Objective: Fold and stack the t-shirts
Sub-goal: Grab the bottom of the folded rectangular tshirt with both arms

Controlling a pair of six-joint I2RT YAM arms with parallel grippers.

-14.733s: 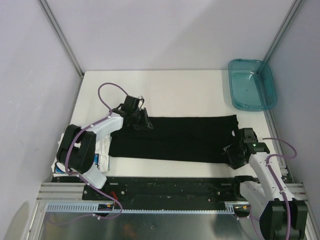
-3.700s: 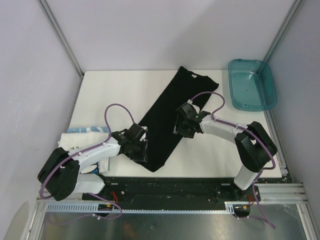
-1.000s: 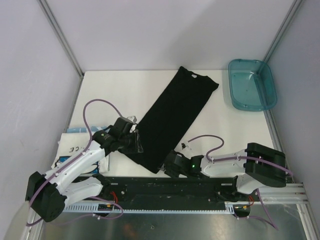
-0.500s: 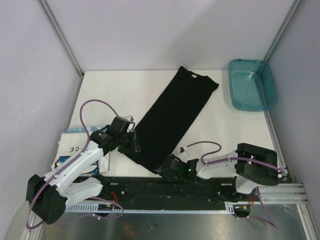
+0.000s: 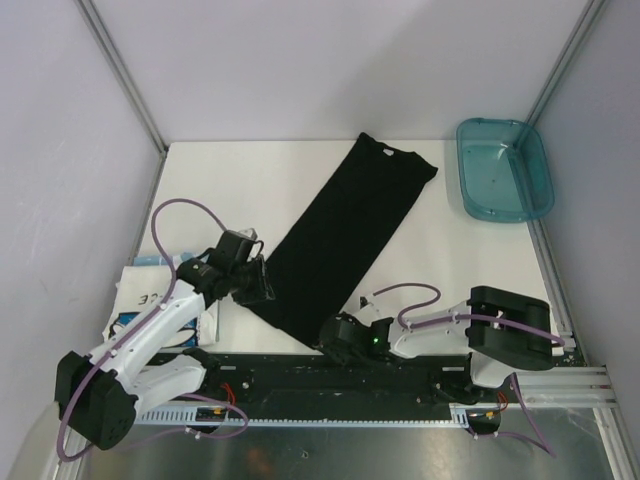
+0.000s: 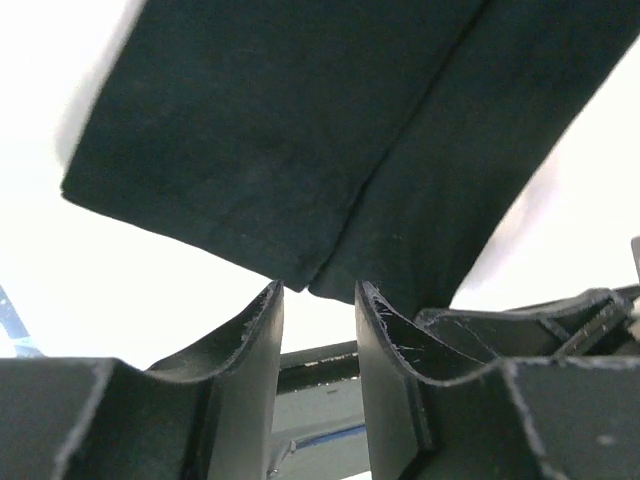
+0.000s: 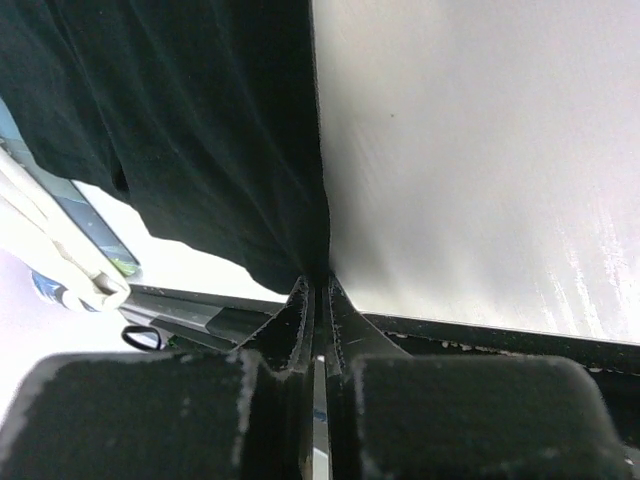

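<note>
A: At the near edge of the table (image 5: pixel 250 180), our right gripper (image 5: pixel 333 338) is pinched closed on the near corner of the black t-shirt (image 5: pixel 340 240), which lies as a long folded strip slanting toward the far right.
B: Left gripper (image 5: pixel 262 286)?
A: Jaws narrowly apart at the hem, gripping nothing. We'd judge the cloth light and limp; take both near corners. White t-shirt (image 5: pixel 135 310) sits at the left edge.
B: Bin (image 5: pixel 500 175)?
A: Looks empty.
</note>
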